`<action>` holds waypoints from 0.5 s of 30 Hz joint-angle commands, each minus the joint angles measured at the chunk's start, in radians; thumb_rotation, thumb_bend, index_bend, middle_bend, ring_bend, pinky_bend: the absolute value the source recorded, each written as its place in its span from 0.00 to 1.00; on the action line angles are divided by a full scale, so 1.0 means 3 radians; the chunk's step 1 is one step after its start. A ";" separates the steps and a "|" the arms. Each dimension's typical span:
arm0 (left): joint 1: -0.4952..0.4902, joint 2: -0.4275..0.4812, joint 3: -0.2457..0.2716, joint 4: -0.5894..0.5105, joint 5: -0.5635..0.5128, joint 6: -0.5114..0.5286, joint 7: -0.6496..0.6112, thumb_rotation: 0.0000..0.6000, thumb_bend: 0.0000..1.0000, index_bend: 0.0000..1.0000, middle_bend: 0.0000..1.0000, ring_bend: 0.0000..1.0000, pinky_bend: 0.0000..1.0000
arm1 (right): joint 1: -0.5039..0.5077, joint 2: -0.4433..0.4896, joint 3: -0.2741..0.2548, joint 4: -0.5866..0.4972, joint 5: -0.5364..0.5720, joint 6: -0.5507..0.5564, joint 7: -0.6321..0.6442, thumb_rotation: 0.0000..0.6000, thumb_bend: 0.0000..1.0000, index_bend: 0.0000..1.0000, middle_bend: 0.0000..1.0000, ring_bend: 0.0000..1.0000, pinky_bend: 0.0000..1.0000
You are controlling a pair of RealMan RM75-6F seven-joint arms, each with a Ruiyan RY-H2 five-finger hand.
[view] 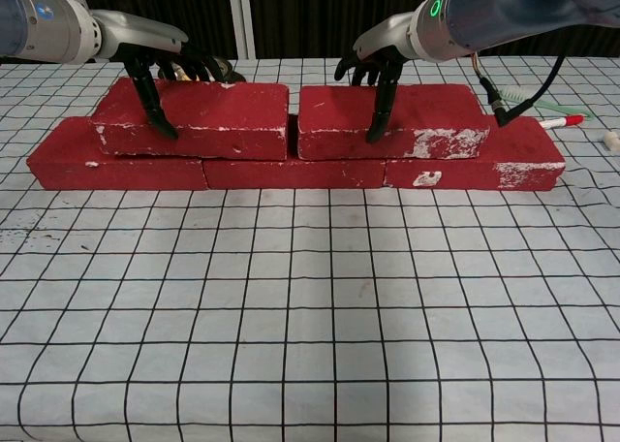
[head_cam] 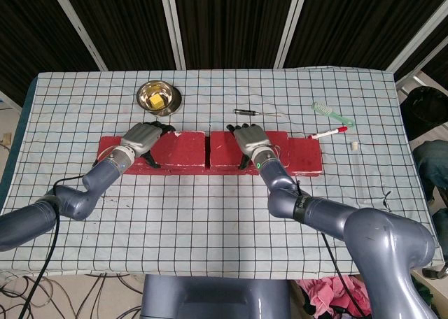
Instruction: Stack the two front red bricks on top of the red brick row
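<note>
Chest view: I see the red brick row (view: pixel 291 171) running across the middle of the frame on the checked tablecloth (view: pixel 310 316), with two bricks already sitting on top of it — the left upper brick (view: pixel 208 117) and the right upper brick (view: pixel 407 120), ends nearly touching at frame centre, a thin dark gap between them. My left hand (view: pixel 160 69) drapes over the left end of its brick, thumb down the front face, other fingers over the back edge, so it grips the brick. My right hand (view: pixel 376 69) sits the same way on the left part of the right upper brick — thumb pressed on the front face, fingers curled behind. Head view confirms both hands lying on the brick tops, left hand (head_cam: pixel 142 140) and right hand (head_cam: pixel 250 140). Behind the bricks, toward the top of that frame: a metal bowl (head_cam: pixel 159 96), a screwdriver (head_cam: pixel 255 113), a green brush (head_cam: pixel 331 113), a red-capped marker (head_cam: pixel 329 133).
</note>
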 commanded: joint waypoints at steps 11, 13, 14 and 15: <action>-0.0014 -0.0002 0.0019 -0.0003 -0.0049 0.0004 0.0029 1.00 0.04 0.14 0.17 0.08 0.18 | 0.0015 -0.0005 -0.0012 -0.0004 0.0021 -0.0004 -0.0007 1.00 0.00 0.02 0.09 0.06 0.13; -0.0018 -0.0003 0.0024 0.0000 -0.0053 0.0002 0.0036 1.00 0.04 0.14 0.17 0.08 0.18 | 0.0015 -0.0005 -0.0012 -0.0002 0.0024 0.0002 -0.0007 1.00 0.00 0.02 0.09 0.06 0.13; -0.0020 -0.0003 0.0028 0.0002 -0.0056 0.0001 0.0042 1.00 0.04 0.14 0.17 0.08 0.18 | 0.0014 -0.0005 -0.0011 -0.0002 0.0025 0.0005 -0.0006 1.00 0.00 0.02 0.09 0.06 0.13; -0.0023 -0.0004 0.0030 0.0004 -0.0063 0.0001 0.0047 1.00 0.04 0.14 0.17 0.08 0.18 | 0.0013 -0.0004 -0.0009 -0.0002 0.0025 0.0010 -0.0004 1.00 0.00 0.01 0.09 0.06 0.13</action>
